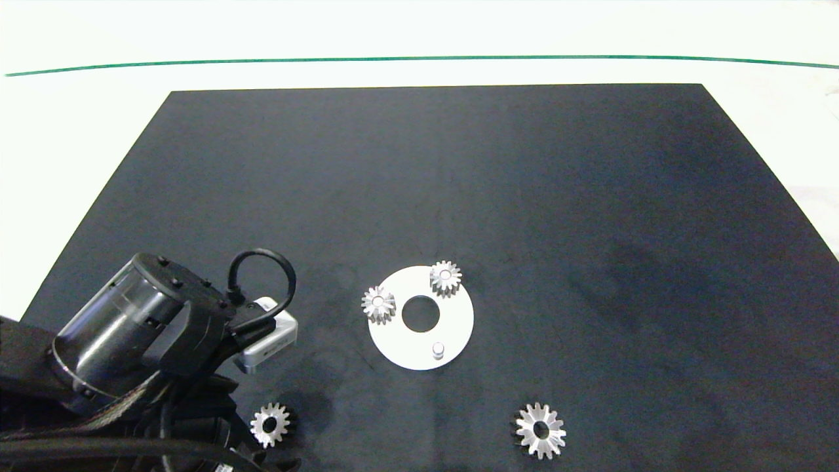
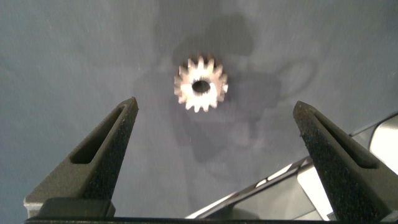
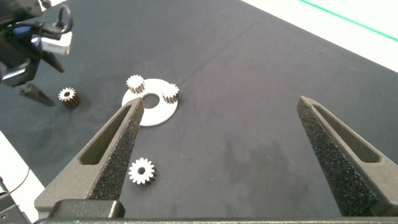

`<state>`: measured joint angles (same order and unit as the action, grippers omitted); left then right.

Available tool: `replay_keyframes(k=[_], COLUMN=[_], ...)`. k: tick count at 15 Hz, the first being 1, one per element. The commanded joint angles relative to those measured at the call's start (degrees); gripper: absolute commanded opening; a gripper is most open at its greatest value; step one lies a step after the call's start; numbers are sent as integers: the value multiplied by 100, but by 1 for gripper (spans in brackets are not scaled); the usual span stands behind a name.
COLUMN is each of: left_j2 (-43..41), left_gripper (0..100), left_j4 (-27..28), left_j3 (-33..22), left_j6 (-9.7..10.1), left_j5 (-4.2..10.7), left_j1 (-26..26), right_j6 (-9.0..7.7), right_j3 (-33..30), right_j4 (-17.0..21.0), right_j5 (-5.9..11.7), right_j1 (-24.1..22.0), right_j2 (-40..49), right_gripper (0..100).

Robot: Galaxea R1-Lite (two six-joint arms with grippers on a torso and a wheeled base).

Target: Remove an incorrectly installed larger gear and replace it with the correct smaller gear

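The smaller gear (image 1: 269,425) (image 2: 200,85) (image 3: 67,95) lies flat on the black mat near its front edge, left of the white disc (image 1: 455,324) (image 3: 155,113). My left gripper (image 2: 216,106) hovers open just above it, the gear showing slightly beyond and between the fingertips, untouched. The larger gear (image 1: 540,430) (image 3: 142,170), with pointed star-like teeth, lies loose on the mat to the front right of the disc. On the disc sit two small gears (image 1: 379,304) (image 1: 446,278) and one bare peg (image 1: 438,351). High over the mat's right side, my right gripper (image 3: 221,102) is open and holds nothing.
The left arm (image 1: 131,334) covers the front left corner of the black mat (image 1: 459,170). A white table with a green line (image 1: 419,58) surrounds the mat. The right arm is outside the head view.
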<state>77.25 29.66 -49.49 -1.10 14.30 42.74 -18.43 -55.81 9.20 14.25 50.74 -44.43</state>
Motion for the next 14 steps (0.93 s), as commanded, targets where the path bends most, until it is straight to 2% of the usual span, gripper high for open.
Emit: replay_keyframes(k=[1, 3, 4, 6, 7, 12, 14], left_j2=[-131, -52, 53, 132, 159, 405, 501], left_gripper=[100, 100, 100, 100, 100, 100, 99], left_j4=[-426, -1094, -1243, -1252, -1261, -1270, -1384], left_j3=[493, 836, 906, 933, 950, 880, 854], left_j6=[4, -31, -40, -136, -268, -251, -251], left_j5=[11, -6, -6, 3, 20, 20, 11], left_j1=[6, -3, 6, -3, -29, -11, -3], right_j6=[-20, -11, -11, -11, -11, -20, -90], right_j3=[9, 17, 17, 17, 17, 44, 61], right_j4=[11, 11, 11, 11, 11, 11, 11], right_j5=[8, 8, 8, 8, 8, 8, 8], right_j1=[6, 6, 6, 6, -2, 6, 6], right_j2=[5, -4, 5, 23, 23, 14, 23], right_gripper=[100, 100, 100, 100, 100, 100, 100])
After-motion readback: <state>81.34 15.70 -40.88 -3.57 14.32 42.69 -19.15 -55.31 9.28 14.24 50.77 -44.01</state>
